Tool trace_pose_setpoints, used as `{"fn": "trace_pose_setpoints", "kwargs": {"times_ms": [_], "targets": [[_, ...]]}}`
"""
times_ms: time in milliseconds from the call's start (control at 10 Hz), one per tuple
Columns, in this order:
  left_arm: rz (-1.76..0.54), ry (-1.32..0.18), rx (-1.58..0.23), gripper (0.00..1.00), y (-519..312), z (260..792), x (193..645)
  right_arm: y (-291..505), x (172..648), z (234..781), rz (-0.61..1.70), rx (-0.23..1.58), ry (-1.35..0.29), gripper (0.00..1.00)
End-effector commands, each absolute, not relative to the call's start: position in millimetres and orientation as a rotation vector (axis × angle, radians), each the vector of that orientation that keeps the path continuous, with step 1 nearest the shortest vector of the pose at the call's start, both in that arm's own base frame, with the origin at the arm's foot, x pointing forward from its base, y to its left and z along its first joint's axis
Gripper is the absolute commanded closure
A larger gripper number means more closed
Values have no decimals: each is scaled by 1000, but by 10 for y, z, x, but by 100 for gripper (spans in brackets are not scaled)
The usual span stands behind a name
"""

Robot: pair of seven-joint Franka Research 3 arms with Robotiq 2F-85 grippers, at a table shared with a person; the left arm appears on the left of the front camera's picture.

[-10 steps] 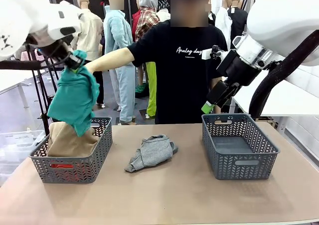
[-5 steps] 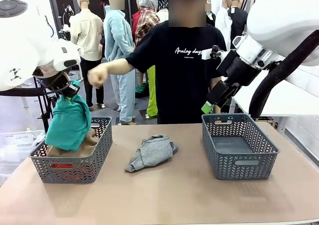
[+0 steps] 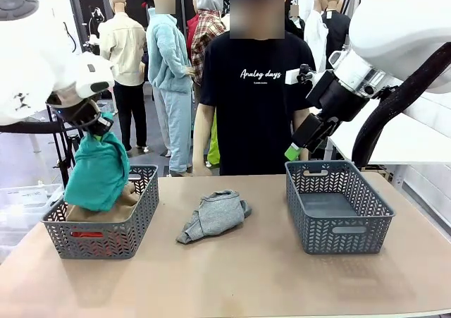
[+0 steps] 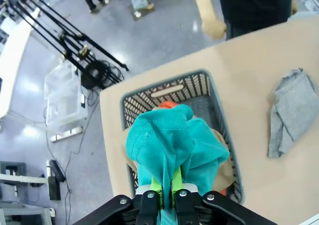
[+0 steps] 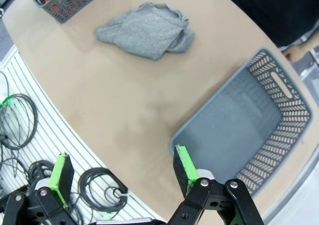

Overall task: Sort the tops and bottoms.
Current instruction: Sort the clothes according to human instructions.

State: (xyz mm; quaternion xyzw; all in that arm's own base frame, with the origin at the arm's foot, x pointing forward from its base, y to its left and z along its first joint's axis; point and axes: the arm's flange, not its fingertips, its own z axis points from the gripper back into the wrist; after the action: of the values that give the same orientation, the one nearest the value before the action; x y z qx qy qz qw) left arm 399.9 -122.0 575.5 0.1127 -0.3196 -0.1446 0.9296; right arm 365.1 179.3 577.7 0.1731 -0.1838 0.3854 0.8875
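**Teal garment held over the left basket**

My left gripper [image 4: 167, 187] is clamped tight on the teal garment [image 3: 99, 171]. It hangs into the left basket [image 3: 106, 242] near the left edge of the table [image 3: 246, 279], and its lower folds rest on the tan garment [image 3: 131, 197]. An orange-red garment [image 4: 167, 105] lies lower in the basket, by its far wall. My right gripper [image 5: 121, 172] hangs high with its jaws wide and nothing between them, seemingly over the far left corner of the right basket [image 3: 340, 228]. The grey garment [image 3: 215, 214] lies crumpled mid-table, between the baskets and touching neither. Open tabletop runs all along the near edge. The person's hand [image 4: 214, 28] hangs just beyond the far edge.
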Motion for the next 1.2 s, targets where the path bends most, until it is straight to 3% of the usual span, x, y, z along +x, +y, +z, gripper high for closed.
{"fn": "trace_pose_setpoints", "kwargs": {"times_ms": [0,300,800,1100], "targets": [[-285,-607,213,100,-1109,5500,4227,1795,3656,5776,804,351,-381,0],[-243,-570,163,100,-893,4933,4600,1795,3656,5776,804,351,-381,0],[-254,-260,118,100,-727,4054,4882,1795,3656,5776,804,351,-381,0],[-261,-275,108,100,-740,4033,4876,1795,3656,5776,804,351,-381,0]]}}
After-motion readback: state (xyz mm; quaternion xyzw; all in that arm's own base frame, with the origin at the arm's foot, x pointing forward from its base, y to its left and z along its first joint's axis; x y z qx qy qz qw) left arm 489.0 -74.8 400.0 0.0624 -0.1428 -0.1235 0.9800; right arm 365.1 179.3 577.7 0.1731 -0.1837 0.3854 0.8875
